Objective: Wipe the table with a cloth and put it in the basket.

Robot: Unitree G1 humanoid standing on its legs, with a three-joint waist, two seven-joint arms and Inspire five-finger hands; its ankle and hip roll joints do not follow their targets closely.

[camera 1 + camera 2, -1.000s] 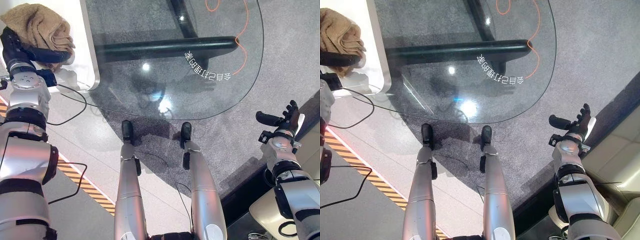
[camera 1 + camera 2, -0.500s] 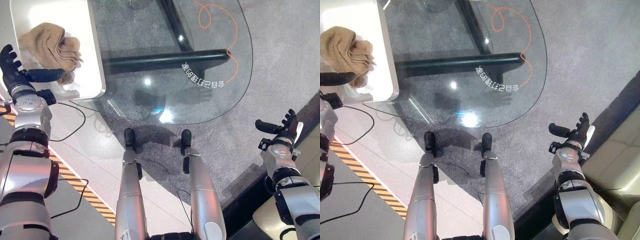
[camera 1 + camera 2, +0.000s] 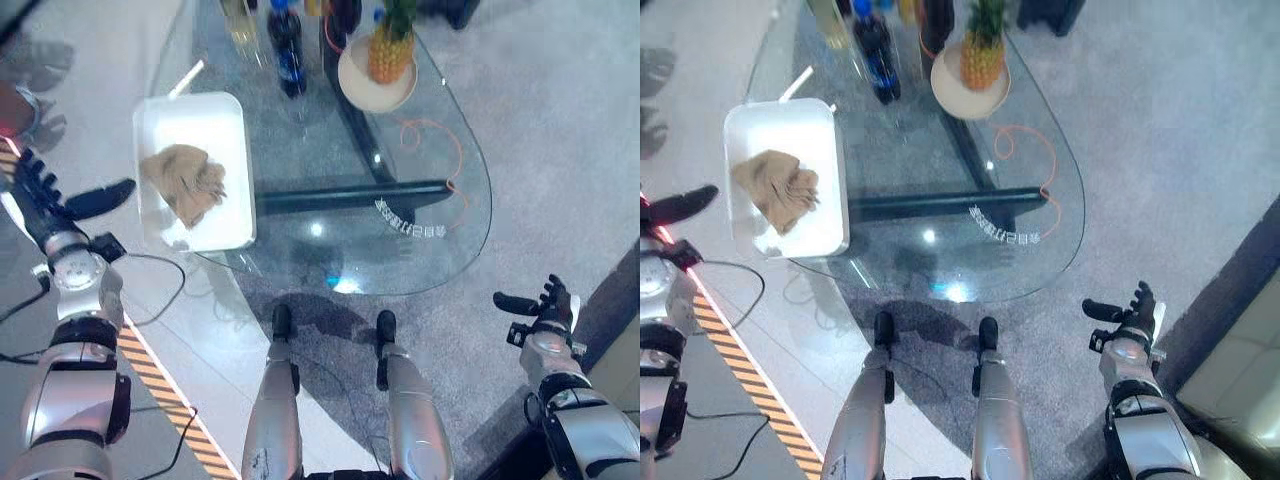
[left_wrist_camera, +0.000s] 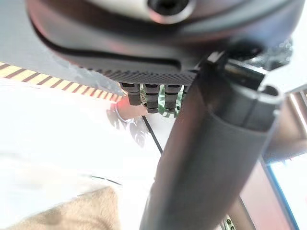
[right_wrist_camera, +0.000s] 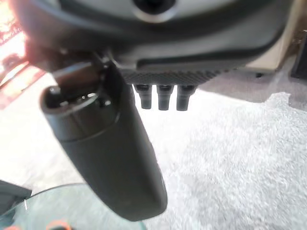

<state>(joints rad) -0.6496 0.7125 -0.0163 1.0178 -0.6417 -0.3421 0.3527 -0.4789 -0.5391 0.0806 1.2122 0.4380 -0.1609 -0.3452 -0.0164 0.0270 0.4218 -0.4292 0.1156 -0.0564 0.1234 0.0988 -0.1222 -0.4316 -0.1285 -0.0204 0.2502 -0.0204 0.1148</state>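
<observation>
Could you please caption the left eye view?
Tan cloth lying in white basket on glass table, both hands open.

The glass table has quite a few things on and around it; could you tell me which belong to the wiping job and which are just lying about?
Belongs to the job:
- cloth, lying crumpled in the basket
- white basket at the table's left end
- glass table
- left hand, open beside the basket
- right hand, open, off the table

Just lying about:
- pineapple on a plate
- bottles
- orange line printed on the glass

Floor: I stand on grey carpet [image 3: 560, 120]; pale tiles [image 3: 190, 330] and a striped hazard strip [image 3: 165, 425] lie left.
Furniture: a beige sofa [image 3: 1240, 370] sits near right.
</observation>
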